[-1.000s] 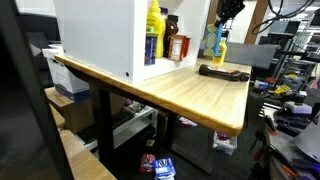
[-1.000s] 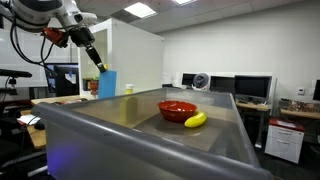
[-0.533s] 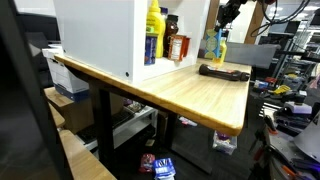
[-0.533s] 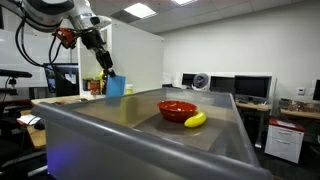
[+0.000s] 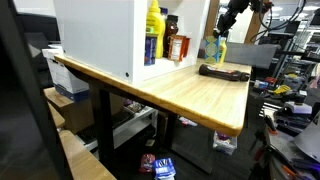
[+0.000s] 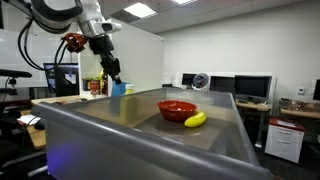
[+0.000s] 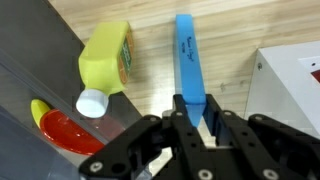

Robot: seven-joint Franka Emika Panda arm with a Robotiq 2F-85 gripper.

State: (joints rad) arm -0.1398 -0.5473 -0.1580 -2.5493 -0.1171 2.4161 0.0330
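My gripper (image 7: 191,106) is shut on the upper end of a thin blue slab (image 7: 187,55), which stands on edge between the fingers. In an exterior view the gripper (image 6: 113,74) holds the blue slab (image 6: 118,89) in the air beyond the far edge of the grey tray (image 6: 150,128). Left of it in the wrist view stands a yellow bottle (image 7: 105,62) with a white cap, on the wooden table (image 7: 225,30). A red bowl (image 6: 177,108) and a banana (image 6: 195,120) rest in the tray. The gripper (image 5: 223,26) also shows over the table's far end.
A white cabinet (image 5: 100,38) stands on the wooden table (image 5: 190,92), with a yellow bottle (image 5: 155,28) and a brown jar (image 5: 178,48) on its shelf. Its corner (image 7: 295,95) is close to my fingers. Desks with monitors (image 6: 250,88) line the back wall.
The gripper has carried the blue slab sideways toward the red bowl and a little lower. Its jaws have stayed shut on the slab.
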